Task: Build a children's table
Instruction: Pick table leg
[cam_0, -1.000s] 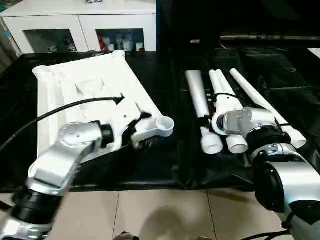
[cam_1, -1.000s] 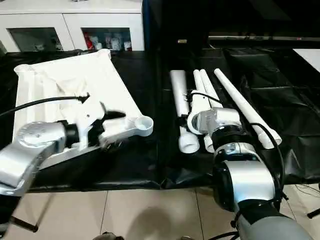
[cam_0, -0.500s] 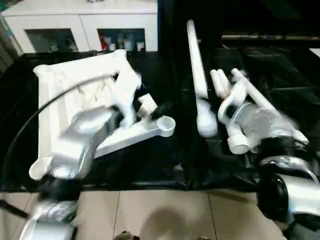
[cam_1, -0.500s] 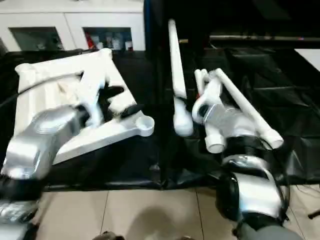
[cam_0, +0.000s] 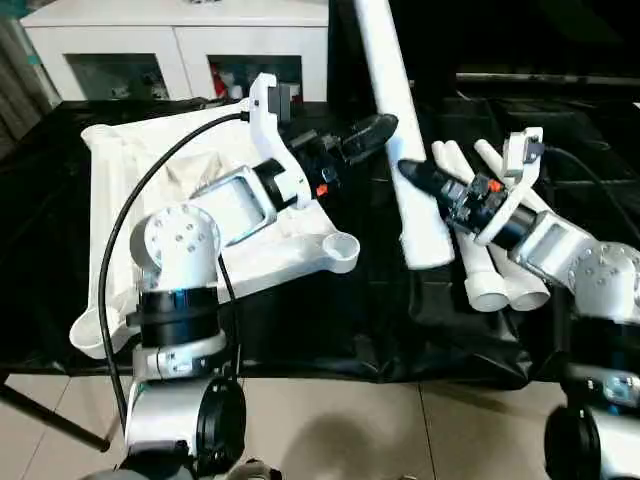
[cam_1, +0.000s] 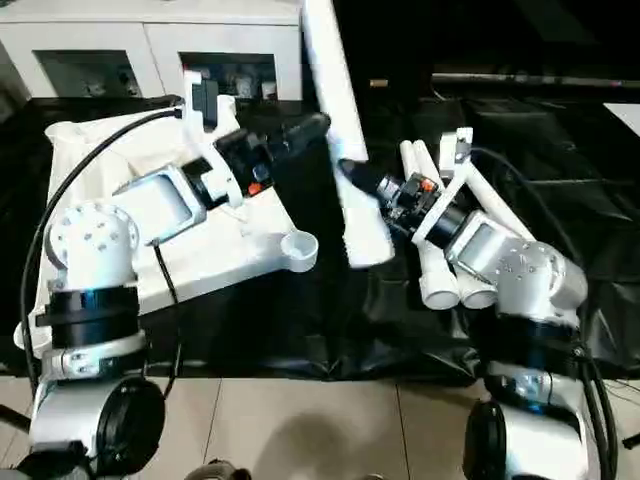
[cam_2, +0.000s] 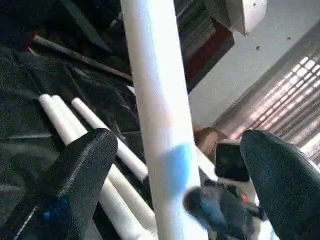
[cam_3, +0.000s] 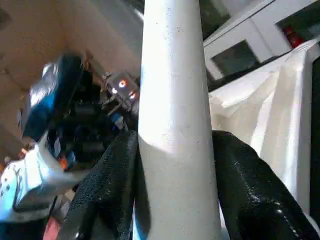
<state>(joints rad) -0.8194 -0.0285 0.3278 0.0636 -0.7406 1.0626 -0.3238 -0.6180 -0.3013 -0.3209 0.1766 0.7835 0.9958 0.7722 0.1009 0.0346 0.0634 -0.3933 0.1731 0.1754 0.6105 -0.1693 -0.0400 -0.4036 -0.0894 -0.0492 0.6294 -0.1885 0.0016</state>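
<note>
Black-draped table (cam_0: 300, 330), ribbed white tabletop (cam_0: 150, 190), right hand (cam_3: 172, 165) clamping smooth tapered leg (cam_0: 400, 130) — left hand (cam_2: 175, 165) agape

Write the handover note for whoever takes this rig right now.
Right gripper: shut on one white leg, lifted off the black-draped table, wide end down.
Left gripper: open, fingers either side of that leg, not closed on it.
Tabletop: underside up, on the robot's left, near corner socket empty.
Three other legs lie on the right.
Done: one leg picked up. Left: fit all four legs.
</note>
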